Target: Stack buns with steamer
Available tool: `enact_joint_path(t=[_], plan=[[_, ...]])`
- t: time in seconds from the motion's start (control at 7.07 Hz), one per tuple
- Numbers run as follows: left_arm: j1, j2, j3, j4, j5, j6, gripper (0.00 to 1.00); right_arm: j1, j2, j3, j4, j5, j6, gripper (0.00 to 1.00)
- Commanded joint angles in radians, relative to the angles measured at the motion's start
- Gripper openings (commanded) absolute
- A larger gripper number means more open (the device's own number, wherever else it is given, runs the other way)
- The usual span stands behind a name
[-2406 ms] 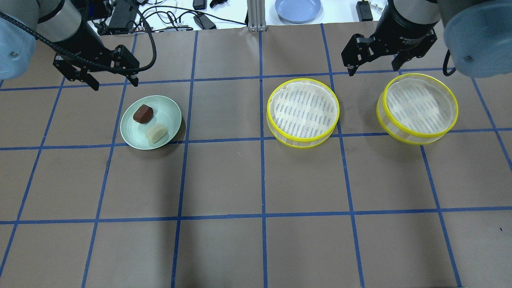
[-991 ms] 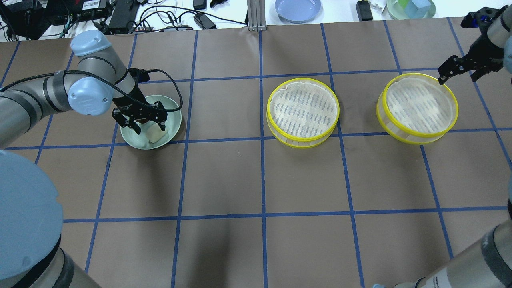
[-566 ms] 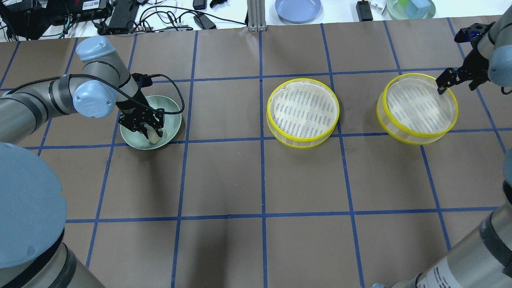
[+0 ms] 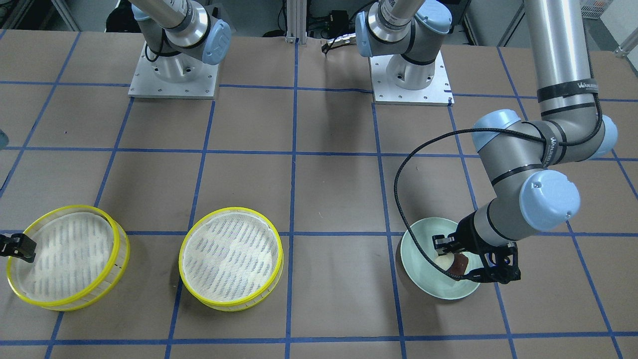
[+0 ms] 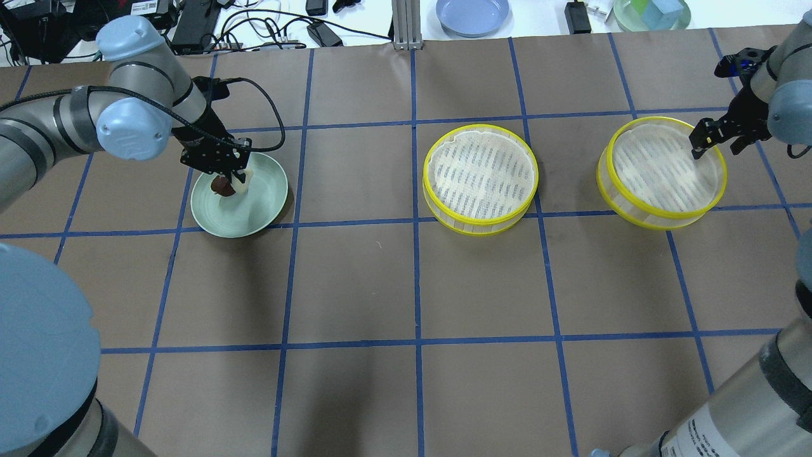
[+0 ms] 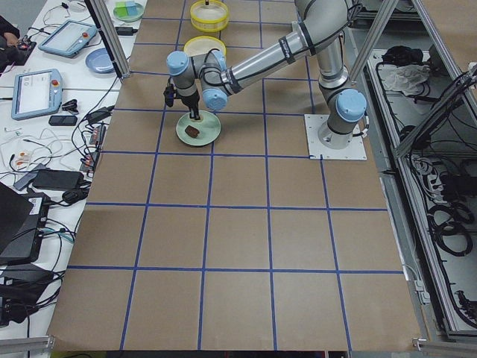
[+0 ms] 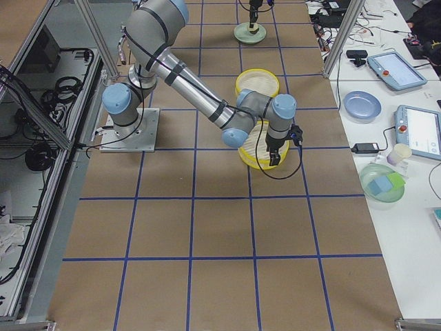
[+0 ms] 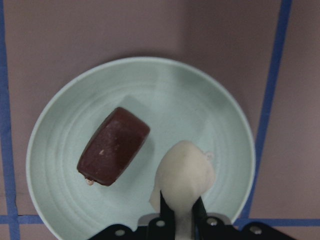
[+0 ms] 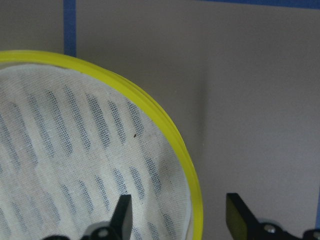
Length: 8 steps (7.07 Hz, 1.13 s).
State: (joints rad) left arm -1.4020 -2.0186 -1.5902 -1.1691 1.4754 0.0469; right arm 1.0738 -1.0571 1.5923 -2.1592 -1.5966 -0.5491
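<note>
Meanwhile, the left tool (image 8: 181, 214) pinches the white bun (image 8: 184, 175) above the plate (image 8: 210, 100) bearing the brown bun (image 8: 114, 152), while the right tool (image 9: 181, 212), spread, straddles the 2 o'clock rim of a steamer (image 9: 165, 130).

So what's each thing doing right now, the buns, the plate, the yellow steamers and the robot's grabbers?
left end effector: shut on the cream-white bun
cream-white bun: pinched, held over the plate
dark bun: lying on the plate, untouched
plate: flat on the table
middle steamer: empty, not stacked
right steamer: empty, not stacked
right end effector: open, astride the right steamer's rim
</note>
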Motion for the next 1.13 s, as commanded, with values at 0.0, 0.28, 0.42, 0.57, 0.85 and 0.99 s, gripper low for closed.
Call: enact_joint_path(t=[0.0, 0.28, 0.42, 0.57, 0.85, 0.99], plan=[[-0.105, 0.023, 0.054, 0.050, -0.093, -0.260, 0.00, 0.000, 0.015, 0.001, 0.004, -0.002, -0.003, 0.25], [-0.205, 0.006, 0.055, 0.211, -0.215, -0.541, 0.00, 0.000, 0.019, 0.001, 0.012, -0.019, 0.004, 0.04], [-0.285, 0.006, 0.056, 0.233, -0.230, -0.621, 0.00, 0.000, 0.017, 0.000, 0.012, -0.031, 0.000, 0.00], [-0.361, -0.015, 0.047, 0.324, -0.248, -0.686, 0.00, 0.000, 0.013, 0.000, 0.009, -0.042, 0.000, 0.00], [-0.400, -0.087, 0.042, 0.391, -0.344, -0.720, 0.00, 0.001, -0.016, -0.015, 0.002, -0.080, -0.002, 0.00], [-0.422, -0.119, 0.042, 0.402, -0.377, -0.723, 0.00, 0.001, -0.038, -0.015, 0.009, -0.080, 0.000, 0.00]])
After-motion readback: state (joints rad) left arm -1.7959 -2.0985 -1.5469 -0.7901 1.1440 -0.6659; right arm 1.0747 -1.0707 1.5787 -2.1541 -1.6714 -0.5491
